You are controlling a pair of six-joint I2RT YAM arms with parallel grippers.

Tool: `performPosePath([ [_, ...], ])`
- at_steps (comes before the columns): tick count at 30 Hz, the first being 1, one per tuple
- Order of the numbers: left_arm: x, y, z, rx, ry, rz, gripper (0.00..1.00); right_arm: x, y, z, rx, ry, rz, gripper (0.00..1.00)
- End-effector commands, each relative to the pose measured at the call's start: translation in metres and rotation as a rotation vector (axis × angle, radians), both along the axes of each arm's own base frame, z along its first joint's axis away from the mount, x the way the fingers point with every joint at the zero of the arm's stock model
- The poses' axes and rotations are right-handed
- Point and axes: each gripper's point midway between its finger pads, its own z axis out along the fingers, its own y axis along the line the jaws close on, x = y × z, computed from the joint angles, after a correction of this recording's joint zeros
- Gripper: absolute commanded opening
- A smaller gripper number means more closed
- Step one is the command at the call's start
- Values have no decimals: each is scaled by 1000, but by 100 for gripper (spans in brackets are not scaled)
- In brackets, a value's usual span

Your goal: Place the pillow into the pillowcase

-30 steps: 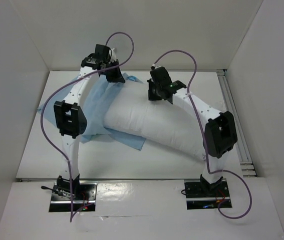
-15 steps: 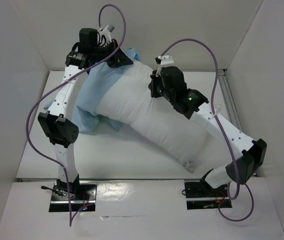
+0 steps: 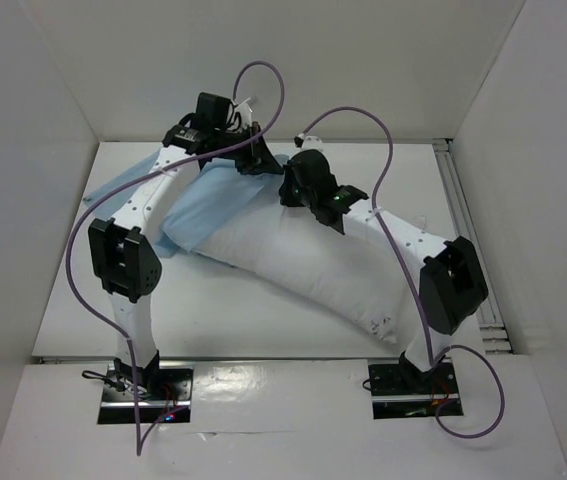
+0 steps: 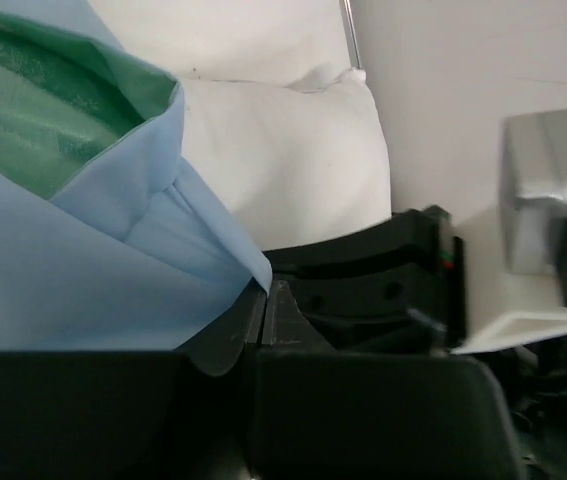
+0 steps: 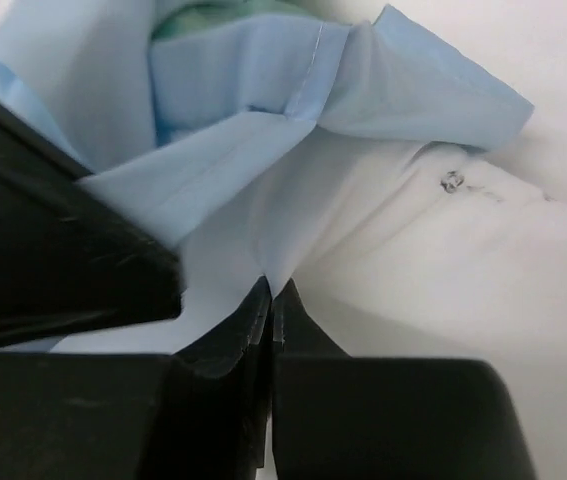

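The white pillow (image 3: pixel 313 265) lies diagonally across the table, its far left end inside the light-blue pillowcase (image 3: pixel 213 205). Both grippers meet at the case's mouth on top of the pillow. My left gripper (image 3: pixel 263 160) is shut on the blue hem (image 4: pixel 233 255) of the pillowcase, whose green inside (image 4: pixel 43 110) shows beside the pillow (image 4: pixel 283 150). My right gripper (image 3: pixel 288 190) is shut on a fold of the pillow (image 5: pixel 443 260). In each wrist view, the black body close by belongs to the other gripper.
White walls enclose the table (image 3: pixel 263 320) on three sides. A metal rail (image 3: pixel 463 230) runs along the right edge. Purple cables (image 3: pixel 83 250) loop over both arms. The pillow's near right end (image 3: pixel 388 325) lies close to the right arm's base.
Both grippers have come down from their raised position and moved closer together. The pillow's far end has come lower but is still held up off the table, and the blue case covers more of it.
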Motion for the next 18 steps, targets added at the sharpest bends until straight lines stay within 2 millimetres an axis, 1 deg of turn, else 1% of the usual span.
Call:
performPosePath([
  [1, -12, -16, 8, -41, 5, -96, 9, 7, -6, 56, 153, -134, -69, 0],
  [2, -4, -14, 5, -35, 8, -91, 20, 6, -10, 57, 153, -144, -83, 0],
  [3, -2, -8, 9, -31, -2, -85, 43, 4, -17, 66, 166, -163, -117, 0],
  [4, -4, -7, 12, -29, 5, -84, 56, 1, -20, 69, 169, -167, -117, 0],
  [5, 2, 0, 19, -32, -25, -72, 68, 2, -25, 70, 170, -170, -126, 7],
  [6, 7, 12, 28, -22, -56, -44, 89, -3, -29, 78, 173, -186, -123, 15],
  [7, 9, 19, 35, -14, -79, -27, 100, -5, -33, 82, 170, -190, -133, 24],
  [8, 12, 27, 48, -13, -116, -10, 100, -7, -36, 84, 151, -204, -122, 34],
  [9, 19, 41, 52, -7, -132, 15, 100, -12, -39, 94, 153, -222, -119, 53],
  [10, 20, 49, 64, -18, -159, 26, 100, -16, -40, 96, 144, -221, -101, 58],
  [11, 18, 56, 76, -27, -177, 35, 99, -17, -45, 99, 123, -232, -91, 64],
  [12, 26, 71, 76, -24, -177, 68, 96, -22, -47, 102, 108, -226, -75, 71],
  [13, 25, 80, 84, -27, -196, 85, 90, -24, -45, 103, 96, -223, -55, 73],
  [14, 21, 88, 95, -24, -225, 96, 76, -26, -45, 105, 66, -226, -27, 74],
  [15, 21, 102, 99, -18, -243, 121, 63, -30, -47, 112, 52, -224, -11, 74],
  [16, 20, 109, 102, -11, -249, 142, 47, -34, -44, 113, 44, -219, 24, 76],
  [17, 13, 119, 109, 4, -272, 164, 23, -36, -42, 119, 16, -237, 66, 76],
  [18, 13, 134, 111, 19, -283, 199, 14, -42, -43, 122, -2, -233, 97, 78],
])
